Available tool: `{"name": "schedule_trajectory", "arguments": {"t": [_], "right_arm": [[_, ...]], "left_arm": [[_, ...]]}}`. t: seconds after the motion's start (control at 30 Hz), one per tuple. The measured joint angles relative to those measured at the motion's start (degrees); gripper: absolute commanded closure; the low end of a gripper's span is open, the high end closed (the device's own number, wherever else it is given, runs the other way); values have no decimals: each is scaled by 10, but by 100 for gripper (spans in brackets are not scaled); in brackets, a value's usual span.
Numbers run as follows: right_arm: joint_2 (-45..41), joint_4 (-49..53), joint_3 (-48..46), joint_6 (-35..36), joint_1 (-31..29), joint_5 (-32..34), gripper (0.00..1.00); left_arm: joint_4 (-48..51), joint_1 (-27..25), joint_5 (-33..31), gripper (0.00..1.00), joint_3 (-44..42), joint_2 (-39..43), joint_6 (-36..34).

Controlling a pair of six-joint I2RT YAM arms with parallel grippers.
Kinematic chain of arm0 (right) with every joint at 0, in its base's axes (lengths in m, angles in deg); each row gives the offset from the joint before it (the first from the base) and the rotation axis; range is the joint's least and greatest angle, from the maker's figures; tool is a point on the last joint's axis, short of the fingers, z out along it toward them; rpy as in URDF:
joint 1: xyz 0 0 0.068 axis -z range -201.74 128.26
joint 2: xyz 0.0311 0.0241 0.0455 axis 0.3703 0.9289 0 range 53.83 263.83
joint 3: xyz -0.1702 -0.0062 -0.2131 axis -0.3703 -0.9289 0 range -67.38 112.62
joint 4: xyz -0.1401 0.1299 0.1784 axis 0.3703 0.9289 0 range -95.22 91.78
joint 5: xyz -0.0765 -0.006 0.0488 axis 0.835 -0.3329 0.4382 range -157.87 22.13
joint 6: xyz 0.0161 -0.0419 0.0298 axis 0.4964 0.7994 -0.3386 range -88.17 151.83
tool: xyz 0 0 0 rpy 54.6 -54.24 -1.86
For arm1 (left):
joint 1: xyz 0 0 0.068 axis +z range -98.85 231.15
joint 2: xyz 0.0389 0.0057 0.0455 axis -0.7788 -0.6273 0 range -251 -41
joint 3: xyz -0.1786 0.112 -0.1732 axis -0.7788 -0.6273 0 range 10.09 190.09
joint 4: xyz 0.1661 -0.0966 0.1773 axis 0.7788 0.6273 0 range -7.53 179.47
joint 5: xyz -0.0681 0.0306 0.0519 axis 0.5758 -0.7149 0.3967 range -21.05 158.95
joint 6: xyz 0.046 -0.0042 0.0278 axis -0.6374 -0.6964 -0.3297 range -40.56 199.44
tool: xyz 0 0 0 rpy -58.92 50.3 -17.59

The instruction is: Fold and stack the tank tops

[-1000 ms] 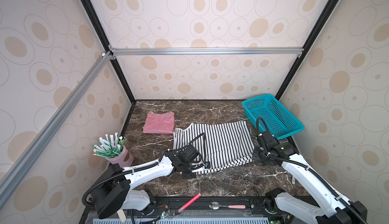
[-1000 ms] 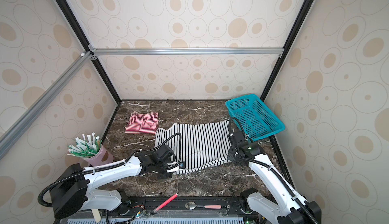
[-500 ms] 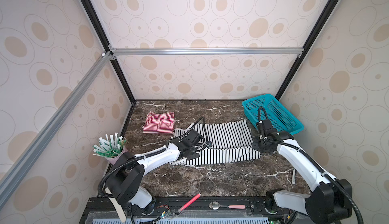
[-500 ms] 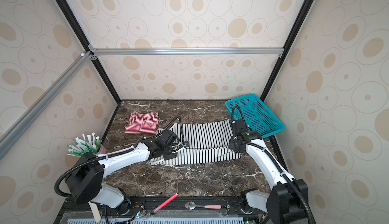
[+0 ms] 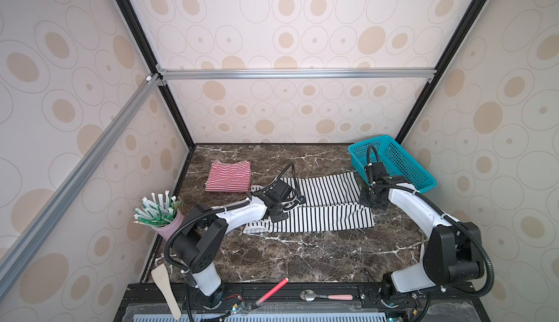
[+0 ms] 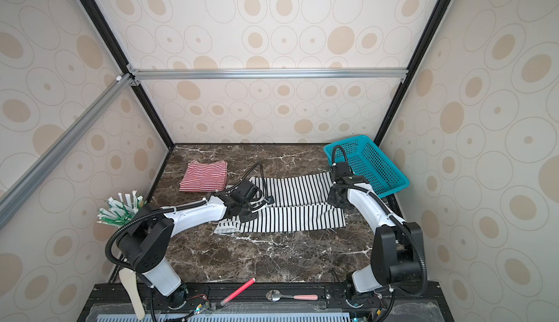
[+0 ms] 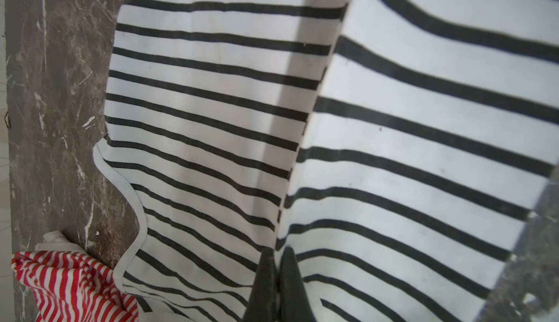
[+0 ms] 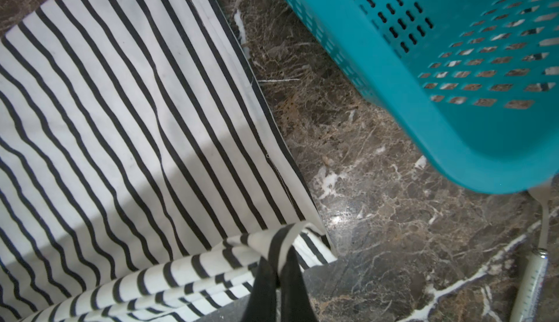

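marble table (image 5: 302, 254) | black-and-white tank top (image 5: 326, 222) mid-table, partly folded lengthwise | teal mesh basket (image 5: 399, 166) far right corner | red-and-white tank top (image 5: 229, 176) folded, far left | left gripper (image 7: 278, 255) and right gripper (image 8: 279, 263) each pinched tight on the black-and-white top's folded edge

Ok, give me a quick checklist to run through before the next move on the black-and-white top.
1. Left gripper shut on the black-and-white tank top's edge: ok.
2. Right gripper shut on the same top's corner, cloth bunched in its grip: ok.
3. Held edge level across both grippers in both top views: ok, roughly.
4. Right arm clear of the teal basket: cannot tell, they overlap in both top views.
5. Red-and-white tank top folded, lying at the back left: ok.
6. Bare table behind the black-and-white tank top for the fold to land: ok.
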Motion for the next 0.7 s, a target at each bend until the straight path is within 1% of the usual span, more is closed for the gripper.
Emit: {"name": "schedule_trajectory", "arguments": {"t": [0.07, 0.1, 0.17, 0.23, 0.3, 0.33, 0.4, 0.5, 0.6, 0.7], "right_arm": [[12, -4, 0, 1, 1, 0, 99], [17, -5, 1, 2, 2, 1, 92], [25, -10, 2, 2, 3, 2, 72], [29, -9, 7, 8, 4, 5, 62], [27, -11, 12, 10, 5, 7, 58], [24, -14, 12, 13, 5, 7, 58], [9, -16, 8, 14, 5, 6, 58], [-29, -23, -14, 12, 0, -3, 62], [-58, -34, -50, 7, -9, -30, 67], [-59, -51, -89, 1, -17, -56, 70]], "left_arm": [[-2, 0, 0, 100, 0, -6, 0], [-4, 0, 0, 97, 0, -8, 0], [-4, 0, -1, 93, 0, -10, 0], [-5, 0, -4, 84, 0, -10, 0], [-7, 0, -13, 75, 0, -9, 2], [-7, 1, -16, 73, 0, -9, 5], [-9, 2, -25, 72, -2, -2, 10], [-9, 3, -28, 72, -14, 25, 16], [-6, 3, -15, 74, -30, 55, 23], [-4, 2, 6, 75, -46, 70, 29]]}}
